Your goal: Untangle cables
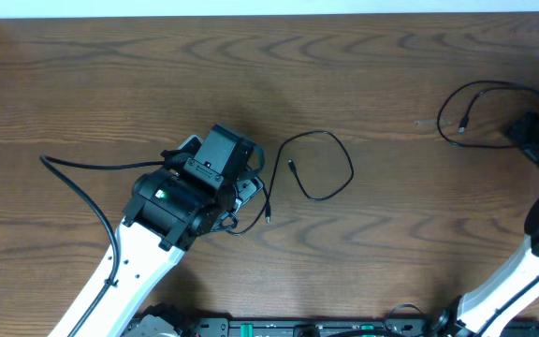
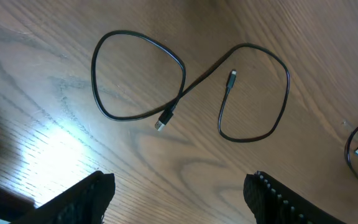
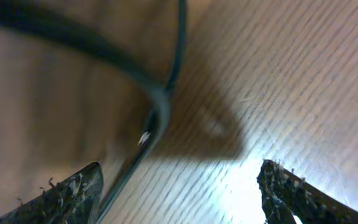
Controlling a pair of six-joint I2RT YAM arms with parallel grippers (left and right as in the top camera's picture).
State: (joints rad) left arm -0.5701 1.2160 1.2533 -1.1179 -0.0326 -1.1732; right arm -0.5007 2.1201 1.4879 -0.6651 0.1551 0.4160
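Now left claw (image 2: pixel 179 186) spread above looped black cable (image 2: pixel 93 71); right claw (image 3: pixel 179 180) spread over second black cable (image 3: pixel 160 102) on wooden worktop (image 1: pixel 391 234), cables well apart.

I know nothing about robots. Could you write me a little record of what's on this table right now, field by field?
surface: wooden table
middle cable: thin, black, lying loose, appears to cross itself once, both plug ends free
far cable: thin, black, in a loop near the table's right edge, apart from the middle cable
left gripper: open, above the middle cable, holding nothing
right gripper: fingers apart, close over the far cable, not clamped on it
knot between cables: none seen
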